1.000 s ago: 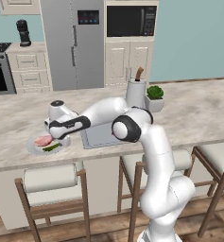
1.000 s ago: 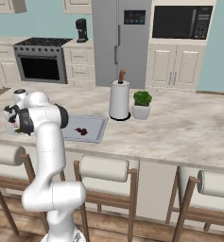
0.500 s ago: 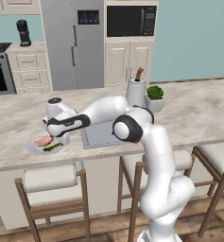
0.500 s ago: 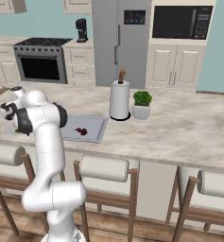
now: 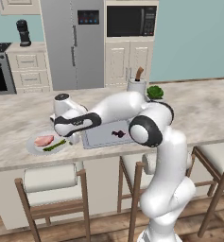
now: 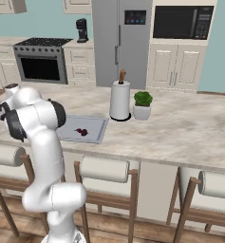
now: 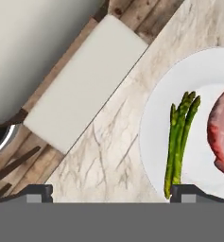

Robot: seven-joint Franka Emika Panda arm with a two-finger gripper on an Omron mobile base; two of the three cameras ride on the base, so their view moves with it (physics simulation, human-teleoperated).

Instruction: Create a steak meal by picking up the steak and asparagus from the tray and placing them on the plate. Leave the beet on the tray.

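The round white plate (image 5: 32, 147) (image 7: 156, 108) lies on the counter at the left. On it rest the pink steak (image 5: 44, 140) (image 7: 222, 137) and, beside it, the green asparagus (image 5: 55, 145) (image 7: 179, 137). My gripper (image 5: 74, 138) (image 7: 113, 194) hangs just off the plate's edge, over bare counter between plate and tray. It is open, its fingers wide apart with nothing between them. The grey tray (image 5: 101, 139) (image 6: 69, 130) holds the dark red beet (image 5: 118, 133) (image 6: 81, 131).
A paper towel holder (image 5: 137, 85) (image 6: 120, 99) and a small potted plant (image 5: 155, 92) (image 6: 143, 104) stand behind the tray. Stools (image 5: 52, 177) (image 7: 85, 80) line the counter's front edge, close below the plate.
The hand has risen a little and drifted slightly to the right of the plate. Steak and asparagus stay still on the plate.
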